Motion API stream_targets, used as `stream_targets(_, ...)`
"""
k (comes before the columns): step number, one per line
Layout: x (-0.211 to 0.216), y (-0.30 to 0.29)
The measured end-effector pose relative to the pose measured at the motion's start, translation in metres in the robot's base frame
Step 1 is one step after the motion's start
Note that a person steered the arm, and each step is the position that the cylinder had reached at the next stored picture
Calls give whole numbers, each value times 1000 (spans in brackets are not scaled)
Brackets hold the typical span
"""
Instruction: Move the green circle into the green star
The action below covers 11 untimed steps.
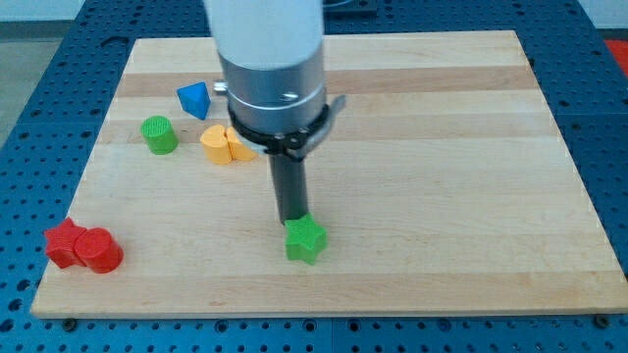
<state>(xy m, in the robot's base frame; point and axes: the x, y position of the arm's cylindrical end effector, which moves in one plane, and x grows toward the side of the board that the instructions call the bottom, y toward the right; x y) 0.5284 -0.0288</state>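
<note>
The green circle, a short green cylinder, stands on the wooden board at the view's left. The green star lies near the view's bottom, at the middle. My tip sits right at the star's upper edge, touching or nearly touching it. The circle is far from the tip, up and to the view's left. The arm's wide white and grey body hangs above the rod and hides part of the board behind it.
A blue block lies at the upper left. A yellow heart-like block sits just right of the green circle. Two red blocks lie together at the board's lower left corner. The board rests on a blue perforated table.
</note>
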Motion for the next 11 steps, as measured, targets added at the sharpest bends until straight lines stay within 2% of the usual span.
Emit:
stream_targets(1,3,11)
stream_targets(2,-10,-43)
stream_targets(4,-57,-191)
stream_targets(5,-96,-244)
stream_targets(6,-140,-265)
stream_targets(7,-180,-260)
stream_targets(8,-181,-227)
stream_targets(9,-160,-189)
stream_targets(11,-104,-168)
